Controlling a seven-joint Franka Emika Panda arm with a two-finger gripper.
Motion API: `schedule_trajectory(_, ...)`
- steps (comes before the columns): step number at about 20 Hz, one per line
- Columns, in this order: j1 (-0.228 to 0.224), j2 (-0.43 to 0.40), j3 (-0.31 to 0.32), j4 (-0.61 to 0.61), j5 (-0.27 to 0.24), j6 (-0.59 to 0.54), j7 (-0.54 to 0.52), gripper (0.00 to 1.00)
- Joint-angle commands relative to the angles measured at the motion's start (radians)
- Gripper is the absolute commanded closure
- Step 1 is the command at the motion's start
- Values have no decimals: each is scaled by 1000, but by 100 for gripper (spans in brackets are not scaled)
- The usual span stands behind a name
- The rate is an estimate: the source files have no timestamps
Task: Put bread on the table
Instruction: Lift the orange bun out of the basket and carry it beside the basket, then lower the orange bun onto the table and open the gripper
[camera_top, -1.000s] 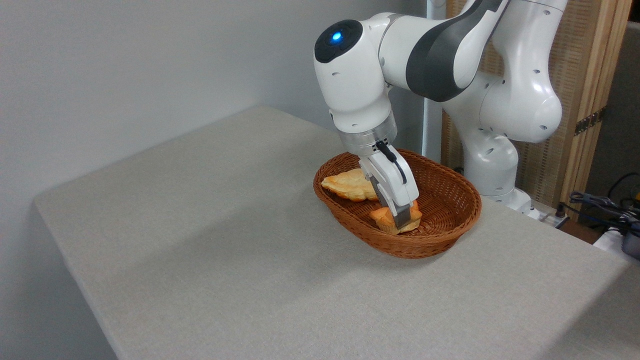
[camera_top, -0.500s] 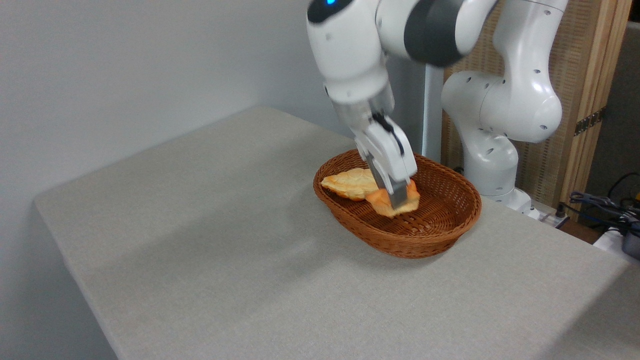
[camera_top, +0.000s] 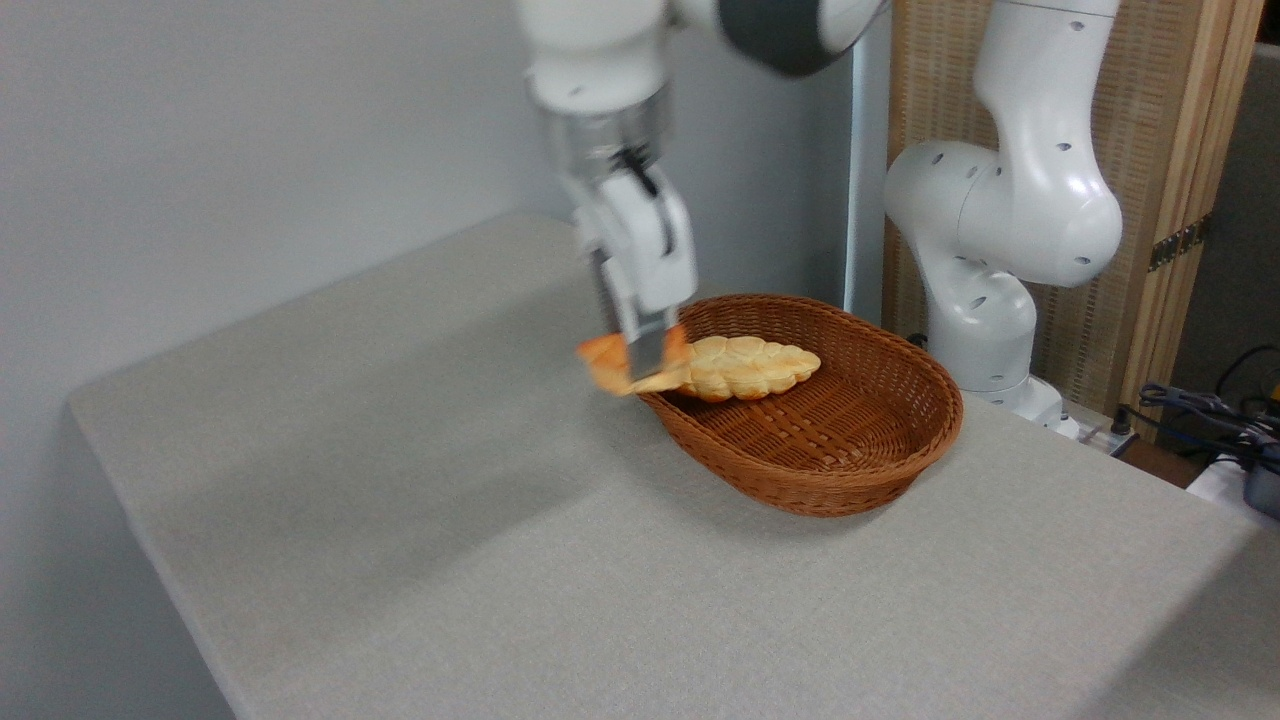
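Note:
The bread (camera_top: 606, 362), a small orange-golden bun, hangs in the air just left of the basket's left rim, blurred by motion. My gripper (camera_top: 643, 362) is shut on it, fingers pointing down, and covers its middle. Below it lies the table (camera_top: 420, 480), covered in light grey-beige cloth. The bun is above the cloth, not touching it.
A brown oval wicker basket (camera_top: 860, 470) stands right of the gripper, holding a pale-yellow braided loaf (camera_top: 745, 366) at its far left end. The arm's white base (camera_top: 1000, 260) rises behind the basket. Cables (camera_top: 1210, 410) lie off the table at the far right.
The gripper lifted the bun out of the basket and carried it up and to the left, past the basket's rim. The braided loaf now shows its right end.

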Motion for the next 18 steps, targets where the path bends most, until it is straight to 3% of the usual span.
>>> schedule_trajectory(1,-14,140,-31,81,-31,79,-32,45)
schedule_trajectory(4,-14,222,-89,81,-20,194,-81,39)
schedule_trajectory(5,-14,250,-109,81,-20,228,-105,30)
schedule_trajectory(6,-12,267,-123,79,-20,257,-127,10)
schedule_trajectory(7,-12,276,-131,81,-20,271,-151,0)
schedule_trajectory(18,-3,284,-143,110,-33,284,-167,0)
